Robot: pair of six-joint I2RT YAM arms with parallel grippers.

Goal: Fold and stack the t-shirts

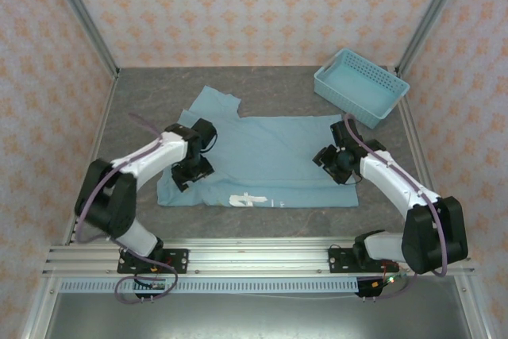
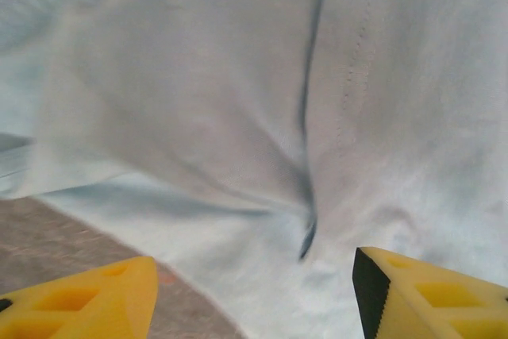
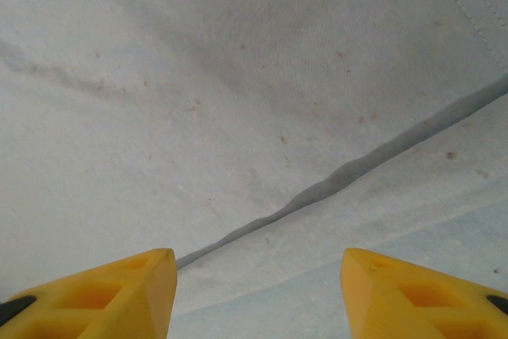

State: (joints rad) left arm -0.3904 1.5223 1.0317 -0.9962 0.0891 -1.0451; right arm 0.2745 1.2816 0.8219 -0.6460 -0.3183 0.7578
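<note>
The grey table (image 1: 262, 89) filled the middle of the top view. The teal t-shirt (image 1: 270, 152) lay spread flat across its centre, with white lettering (image 1: 250, 198) showing at the lower edge. The basket (image 1: 343, 99) sat at the upper right, close to the shirt's corner. The left gripper (image 1: 193, 166) hung over the shirt's left part and the right gripper (image 1: 332, 160) over its right edge, both with jaws parted and nothing held. The step looked like taking hold for a fold, so next each would need to pinch a cloth edge. Bare table lay open above and to the left, while the basket crowded the right.
</note>
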